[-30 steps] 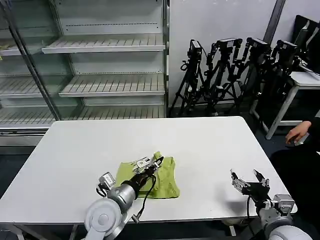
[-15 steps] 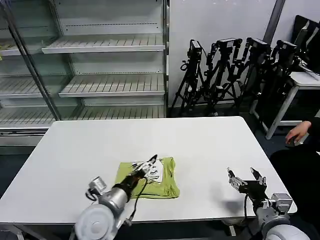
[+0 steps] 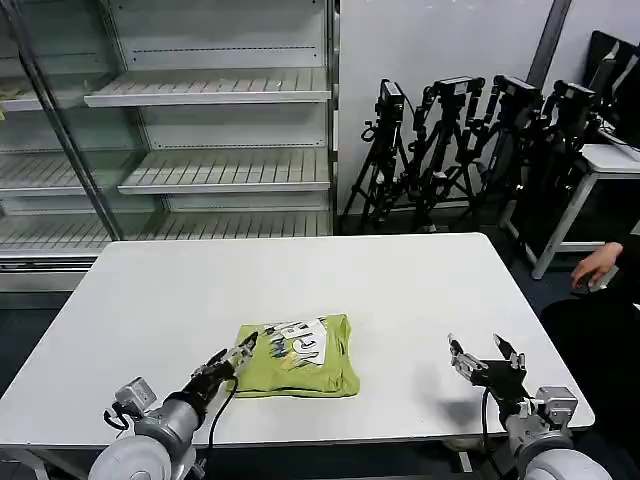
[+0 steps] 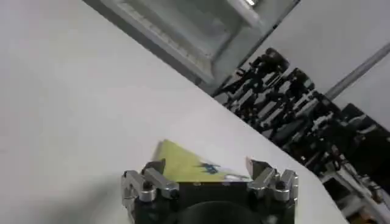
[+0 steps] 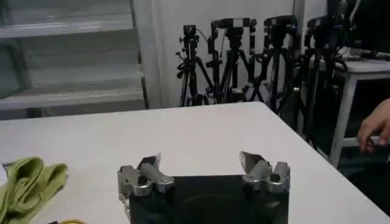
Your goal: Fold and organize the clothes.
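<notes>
A lime-green, thin cotton T-shirt (image 3: 297, 357) lies folded into a small rectangular bundle on the white bench (image 3: 300, 280), near the middle of the front edge and a little toward the left side. A white patch with dark markings (image 3: 300, 343) shows on its upper face. In the right wrist view a bunched green edge of the shirt (image 5: 27, 182) sits on the bench top off to one side.

The left tool (image 3: 232, 360) hovers low over the bench just beside the shirt's left edge, near the front edge; its fingers stand apart and hold nothing. In the left wrist view the two fingertips (image 4: 155, 168) are spread, with the folded shirt (image 4: 186, 165) lying beyond them.

The right tool (image 3: 478, 358) rests near the front right corner of the bench, well apart from the shirt, with its fingers (image 5: 148, 164) spread wide and empty.
</notes>
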